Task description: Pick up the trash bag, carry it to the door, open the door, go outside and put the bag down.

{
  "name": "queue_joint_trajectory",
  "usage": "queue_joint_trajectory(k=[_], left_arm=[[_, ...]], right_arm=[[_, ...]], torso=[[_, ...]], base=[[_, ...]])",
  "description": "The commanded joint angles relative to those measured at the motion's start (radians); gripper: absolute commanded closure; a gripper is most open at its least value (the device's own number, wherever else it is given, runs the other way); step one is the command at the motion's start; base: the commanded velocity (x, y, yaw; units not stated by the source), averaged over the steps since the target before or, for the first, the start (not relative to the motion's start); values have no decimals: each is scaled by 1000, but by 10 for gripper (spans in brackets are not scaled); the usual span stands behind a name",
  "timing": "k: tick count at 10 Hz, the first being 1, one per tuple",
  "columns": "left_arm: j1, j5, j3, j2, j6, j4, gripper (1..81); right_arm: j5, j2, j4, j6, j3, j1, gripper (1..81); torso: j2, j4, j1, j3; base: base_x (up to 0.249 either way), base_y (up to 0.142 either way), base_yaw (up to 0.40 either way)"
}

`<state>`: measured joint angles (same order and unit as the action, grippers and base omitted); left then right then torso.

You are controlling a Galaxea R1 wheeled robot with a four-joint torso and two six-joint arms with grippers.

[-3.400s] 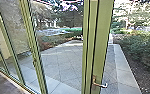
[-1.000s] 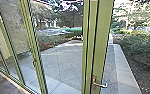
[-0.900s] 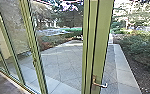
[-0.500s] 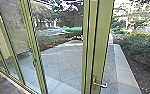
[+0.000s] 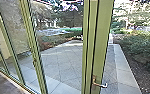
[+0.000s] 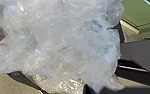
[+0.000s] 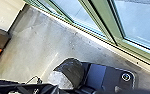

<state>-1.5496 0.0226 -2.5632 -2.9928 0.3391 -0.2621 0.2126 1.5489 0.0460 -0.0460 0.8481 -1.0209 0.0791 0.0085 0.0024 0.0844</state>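
The crumpled, see-through whitish trash bag looms large before the camera in the left wrist view; how it is held is hidden. In the head view a pale green door frame stands upright, with a silver lever handle low on it. Whether the door is ajar or closed I cannot tell. Glass panels in green frames run off to the left of it.
Beyond the glass lies a paved yard, with bushes to the right. In the right wrist view, grey floor meets the sill of the glass wall, and a dark rounded object with a pale side sits beside the robot's plate.
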Motion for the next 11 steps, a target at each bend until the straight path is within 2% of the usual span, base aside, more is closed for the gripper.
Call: queue_joint_trajectory(k=[1, 6, 8, 10, 11], left_arm=[[45, 68, 8, -9, 0, -3, 811], [45, 68, 0, -14, -5, -3, 811], [47, 66, -2, -20, -5, -3, 811], [47, 66, -2, -17, -6, -5, 811], [47, 66, -2, -17, -6, -5, 811]], right_arm=[[234, -108, 72, -57, -38, 265, 10], [456, -11, 40, -233, 35, 517, 10], [534, 12, -17, -342, 19, 612, 10], [565, 44, -93, -458, -2, 656, 10], [565, 76, -104, -498, -8, 669, 10]], torso=[[0, 0, 0, 0], [0, 0, 0, 0], [0, 0, 0, 0], [0, 0, 0, 0], [0, 0, 0, 0]], base=[[0, 0, 0], [0, 0, 0], [0, 0, 0], [0, 0, 0], [0, 0, 0]])
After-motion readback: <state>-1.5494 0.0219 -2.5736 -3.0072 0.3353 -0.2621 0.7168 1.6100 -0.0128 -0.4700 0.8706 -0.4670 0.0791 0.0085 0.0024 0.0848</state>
